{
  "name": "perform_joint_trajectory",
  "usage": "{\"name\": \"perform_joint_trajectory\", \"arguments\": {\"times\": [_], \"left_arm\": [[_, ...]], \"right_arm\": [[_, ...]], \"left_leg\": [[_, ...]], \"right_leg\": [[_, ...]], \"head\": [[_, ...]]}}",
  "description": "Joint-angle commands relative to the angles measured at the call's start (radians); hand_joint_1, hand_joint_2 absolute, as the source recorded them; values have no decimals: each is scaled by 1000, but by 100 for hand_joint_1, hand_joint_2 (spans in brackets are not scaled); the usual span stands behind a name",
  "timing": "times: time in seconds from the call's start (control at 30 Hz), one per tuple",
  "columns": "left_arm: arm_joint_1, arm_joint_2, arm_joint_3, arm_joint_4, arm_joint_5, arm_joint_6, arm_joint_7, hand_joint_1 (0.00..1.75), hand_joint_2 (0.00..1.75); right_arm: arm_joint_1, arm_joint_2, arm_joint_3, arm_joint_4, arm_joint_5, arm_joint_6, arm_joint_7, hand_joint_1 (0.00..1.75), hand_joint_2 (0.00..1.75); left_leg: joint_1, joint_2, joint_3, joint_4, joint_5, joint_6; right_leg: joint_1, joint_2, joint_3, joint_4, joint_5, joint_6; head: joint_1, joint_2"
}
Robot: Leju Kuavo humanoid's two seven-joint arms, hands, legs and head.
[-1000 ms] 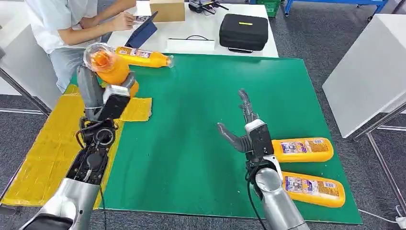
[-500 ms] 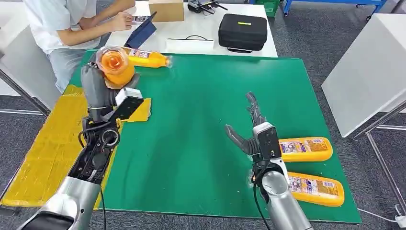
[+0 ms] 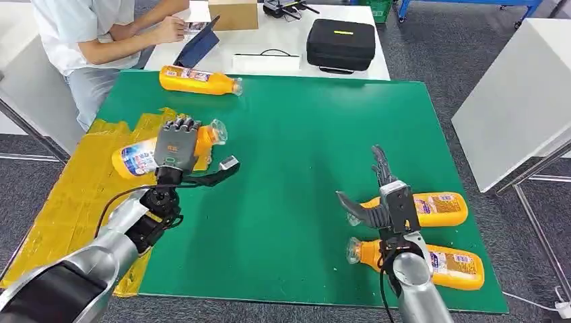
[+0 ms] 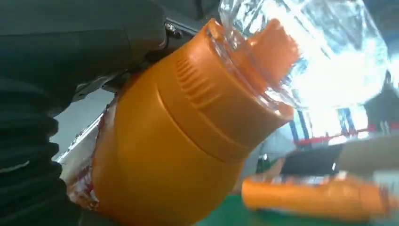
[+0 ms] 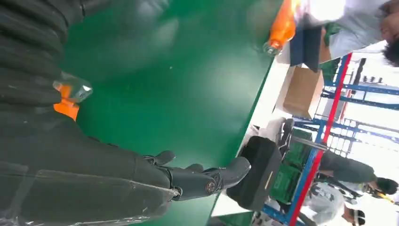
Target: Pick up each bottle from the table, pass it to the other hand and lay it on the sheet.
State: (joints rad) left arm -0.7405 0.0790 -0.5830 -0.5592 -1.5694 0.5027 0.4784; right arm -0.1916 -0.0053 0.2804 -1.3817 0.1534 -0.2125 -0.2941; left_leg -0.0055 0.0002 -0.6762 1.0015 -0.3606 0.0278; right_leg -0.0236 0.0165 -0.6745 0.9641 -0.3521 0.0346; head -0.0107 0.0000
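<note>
Bottle (image 3: 138,156) in the left hand (image 3: 176,142) is held tilted above the yellow sheet (image 3: 64,202), cap end with clear cover up and toward the green mat (image 3: 289,168); left hand is on top of it, fingers draped over the body, wrist camera mount sticking out over the mat, so it's gripping the bottle from above. Left wrist view confirms: orange bottle shoulder (image 4: 169,141) and clear cap cover right against the hand. Second bottle (image 3: 198,81) lies flat at the far edge of the mat, near the white table (image 3: 269,40), well apart from the hand. Two more bottles lie on their sides at the near right of the mat: far one (image 3: 431,207) and near one (image 3: 421,259), roughly parallel, caps pointing left. Right hand (image 3: 380,202) is above/between those two, fingers spread and pointing away, thumb out, holding nothing; can't tell if it touches either bottle. On the white table: black case (image 3: 340,44), cardboard box (image 3: 232,13), tablet (image 3: 198,47). A person (image 3: 87,33) sits at the far left beside the tablet.
</note>
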Motion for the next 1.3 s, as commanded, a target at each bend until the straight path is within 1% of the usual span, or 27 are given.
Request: {"name": "perform_joint_trajectory", "arguments": {"times": [0.03,0.07,0.17,0.27,0.3,0.33,0.37,0.4,0.43,0.5,0.57,0.6,0.67,0.7,0.73,0.8,0.83,0.9,0.97,1.07,1.1,1.13,1.17,1.2,1.23,1.27,1.3], "left_arm": [[-74,-5,-128,188,-1,-78,9,175,175],[-70,-10,-116,194,-1,-106,-5,175,175],[-59,-16,-114,220,-1,-163,-22,175,175],[-55,-15,-114,222,-1,-157,-22,175,175],[-55,-15,-114,222,-1,-157,-22,175,175],[-54,-18,-110,232,-1,-173,-27,175,175],[-48,-19,-98,234,-1,-172,-33,175,175],[-42,-17,-102,237,-1,-163,-31,42,175],[-31,-19,-80,243,0,-149,-12,0,175],[-21,-19,-58,243,-1,-132,-14,0,175],[0,-22,21,232,8,-90,-32,0,175],[9,-27,68,223,21,-58,-54,0,175],[21,-48,200,202,69,-16,-134,0,175],[24,-59,253,190,96,-5,-167,0,175],[30,-77,347,169,135,9,-247,0,175],[34,-105,461,139,175,15,-352,0,175],[35,-119,506,122,209,5,-416,0,175],[37,-130,533,107,235,-13,-481,0,175],[43,-158,611,76,383,-94,-661,0,175],[41,-160,611,75,385,-100,-663,0,175],[41,-160,611,75,385,-100,-663,0,175],[41,-160,611,75,385,-100,-663,0,175],[44,-159,610,73,387,-100,-665,0,175],[44,-159,610,73,387,-100,-665,0,175],[47,-169,637,59,451,-124,-739,0,175],[50,-176,657,45,519,-162,-809,0,175],[54,-182,668,28,569,-193,-857,0,175]], "right_arm": [[6,11,-52,-18,59,1,15,0,175],[9,16,-62,-29,78,-5,11,0,175],[17,20,-82,-76,134,-1,16,0,175],[20,20,-85,-85,139,1,19,0,175],[20,20,-85,-85,139,1,19,0,175],[23,21,-89,-94,157,2,18,0,175],[25,18,-91,-99,169,3,18,0,175],[33,13,-94,-109,177,6,16,0,175],[41,7,-101,-117,186,15,12,0,175],[44,4,-103,-120,192,25,9,0,175],[34,1,-104,-118,214,40,6,0,175],[27,-4,-103,-117,241,35,9,0,175],[7,-27,-101,-106,301,24,25,0,175],[-2,-36,-105,-100,327,12,33,0,175],[-11,-53,-108,-94,362,8,43,0,175],[-19,-84,-107,-95,441,20,69,0,175],[-20,-104,-104,-99,491,33,80,0,175],[-22,-121,-102,-103,551,49,104,0,175],[-19,-144,-99,-113,620,81,128,0,175],[-15,-148,-105,-114,620,81,128,0,175],[-15,-148,-105,-114,620,81,128,0,175],[-15,-148,-105,-114,620,81,128,0,175],[-14,-144,-104,-115,621,81,127,0,175],[-14,-144,-104,-115,621,81,127,0,175],[-14,-160,-91,-114,657,95,141,0,175],[-9,-175,-88,-122,696,102,151,0,175],[-6,-187,-88,-124,715,113,156,0,175]], "left_leg": [[1,-1,7,1,-4,-2],[1,-1,4,1,-3,-2],[1,-1,12,4,-8,-4],[0,-1,4,0,-2,-2],[1,0,8,2,-5,-3],[1,-1,4,1,-3,-2],[1,-1,8,2,-5,-3],[1,-1,6,0,-3,-2],[1,-1,9,2,-5,-3],[0,-1,7,0,-4,-2],[1,0,9,0,-5,-2],[0,0,6,0,-3,-2],[1,1,12,2,-7,-3],[0,0,3,0,-2,-1],[1,-1,8,2,-5,-2],[0,-2,3,1,-2,-1],[1,-2,6,2,-4,-2],[0,-3,2,1,-1,-1],[0,-3,4,1,-2,-1],[0,-2,3,1,-2,-1],[0,-3,5,1,-3,-1],[0,-2,3,1,-2,-1],[1,-3,10,3,-7,-3],[0,-2,5,1,-3,-1],[0,-1,3,0,-2,-1],[0,-1,7,1,-4,-2],[0,-1,3,0,-2,-1]], "right_leg": [[1,-2,7,2,-4,-3],[1,-2,4,1,-3,-2],[2,-3,12,4,-8,-4],[1,-1,4,0,-2,-2],[1,-2,8,2,-5,-3],[1,-2,4,1,-3,-2],[2,-3,8,2,-5,-3],[1,-2,5,1,-3,-2],[2,-2,8,2,-5,-3],[1,-2,7,0,-3,-2],[1,-1,9,0,-4,-2],[1,-1,6,0,-3,-2],[2,-1,12,2,-6,-3],[1,-1,3,0,-2,-1],[1,-2,8,1,-5,-2],[1,-3,4,0,-2,-1],[1,-3,7,2,-4,-2],[0,-3,3,0,-2,-1],[0,-3,5,1,-3,-1],[0,-2,4,0,-2,-1],[0,-2,6,1,-3,-2],[0,-2,4,0,-2,-1],[1,-3,11,3,-7,-3],[0,-1,5,1,-2,-1],[0,0,4,0,-1,-1],[1,-1,7,1,-3,-2],[1,-1,4,0,-1,-1]], "head": [[0,0],[0,0],[0,0],[0,0],[0,0],[0,0],[0,0],[0,0],[0,0],[0,0],[0,0],[0,0],[0,0],[0,0],[0,0],[0,0],[0,0],[0,0],[0,0],[0,0],[0,0],[0,0],[0,0],[0,0],[0,0],[0,0],[0,0]]}}
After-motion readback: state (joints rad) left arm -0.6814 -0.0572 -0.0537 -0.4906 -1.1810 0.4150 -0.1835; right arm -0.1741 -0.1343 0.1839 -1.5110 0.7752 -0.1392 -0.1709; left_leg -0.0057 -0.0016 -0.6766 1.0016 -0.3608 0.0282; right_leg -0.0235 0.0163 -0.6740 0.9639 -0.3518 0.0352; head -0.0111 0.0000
